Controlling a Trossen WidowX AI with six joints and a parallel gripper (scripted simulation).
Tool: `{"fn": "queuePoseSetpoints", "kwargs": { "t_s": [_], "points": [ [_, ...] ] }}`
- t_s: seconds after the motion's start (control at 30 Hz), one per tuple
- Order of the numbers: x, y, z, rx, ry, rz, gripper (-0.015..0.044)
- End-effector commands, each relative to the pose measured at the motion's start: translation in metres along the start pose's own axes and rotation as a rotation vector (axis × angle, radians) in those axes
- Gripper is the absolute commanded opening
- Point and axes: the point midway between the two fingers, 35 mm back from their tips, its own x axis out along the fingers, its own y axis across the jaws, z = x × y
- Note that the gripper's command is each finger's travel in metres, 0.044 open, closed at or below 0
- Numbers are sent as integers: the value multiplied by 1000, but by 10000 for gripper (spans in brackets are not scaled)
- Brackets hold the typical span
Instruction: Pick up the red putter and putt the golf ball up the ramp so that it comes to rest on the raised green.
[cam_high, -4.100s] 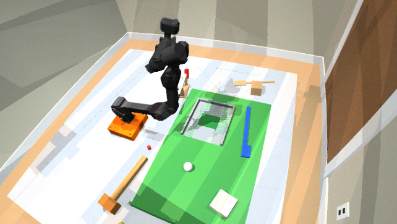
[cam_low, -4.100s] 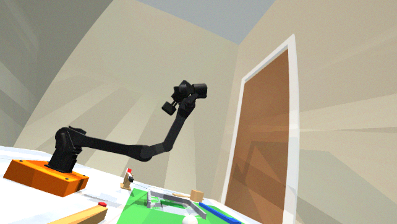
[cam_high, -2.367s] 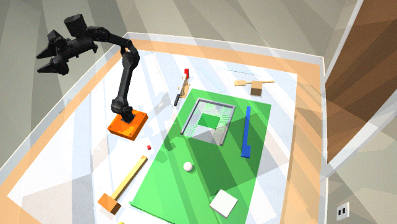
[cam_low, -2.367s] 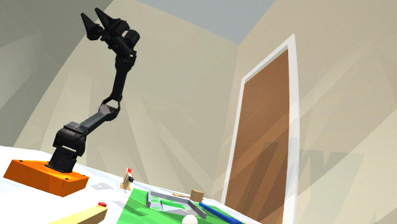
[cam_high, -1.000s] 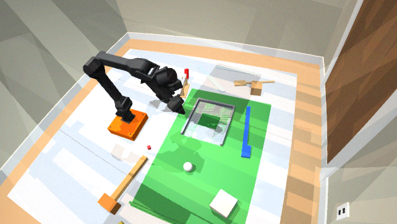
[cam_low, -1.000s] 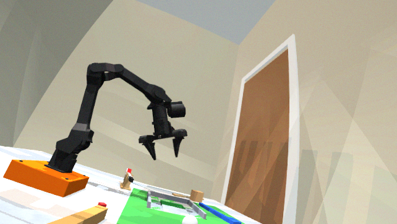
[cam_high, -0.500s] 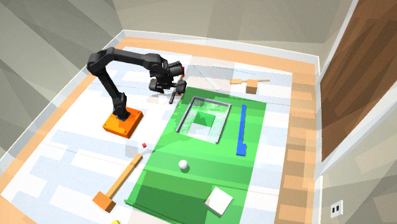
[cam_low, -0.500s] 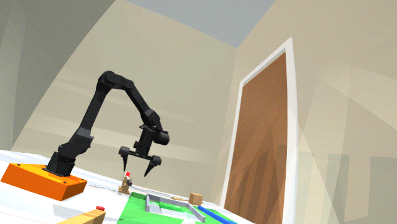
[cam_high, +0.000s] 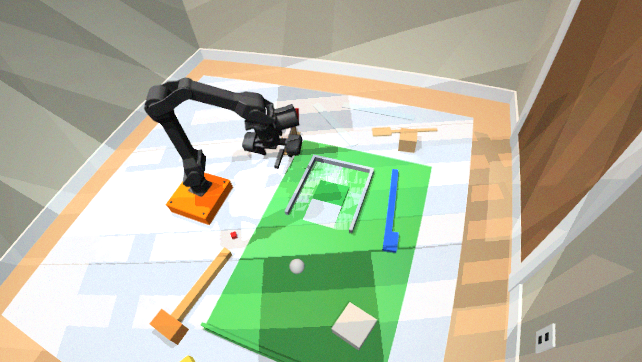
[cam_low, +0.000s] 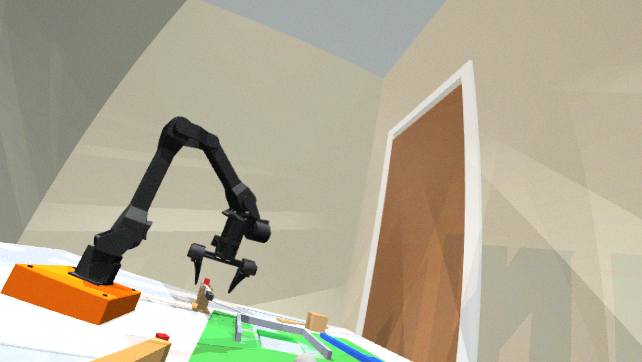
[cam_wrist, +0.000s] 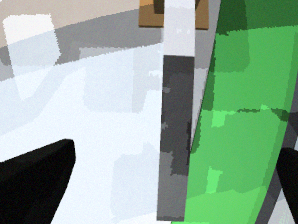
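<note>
Hand (cam_low: 220, 282) wide, empty — red putter (cam_wrist: 176, 137) just below, betw fingers.

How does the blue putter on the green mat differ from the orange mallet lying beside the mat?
Colour: the blue putter is blue, the orange mallet orange with a paler shaft.
Place: the blue putter lies on the green mat, the orange mallet on the white surface beside it.
Head: the blue putter ends in a small foot, the orange mallet in a chunky block.
Both lie flat, untouched by the open tool.

red putter (cam_high: 296, 111) mostly hidden behind gripper (cam_high: 285, 155)
</note>
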Motion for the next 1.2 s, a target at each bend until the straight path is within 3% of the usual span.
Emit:
{"fn": "queuePoseSetpoints", "kwargs": {
  "t_s": [0.0,0.23,1.17],
  "points": [
    [6,2,-1,-5,-3,7,440],
    [29,2,-7,-5,-3,8,440],
    [51,2,-13,-5,-3,8,440]
  ]
}}
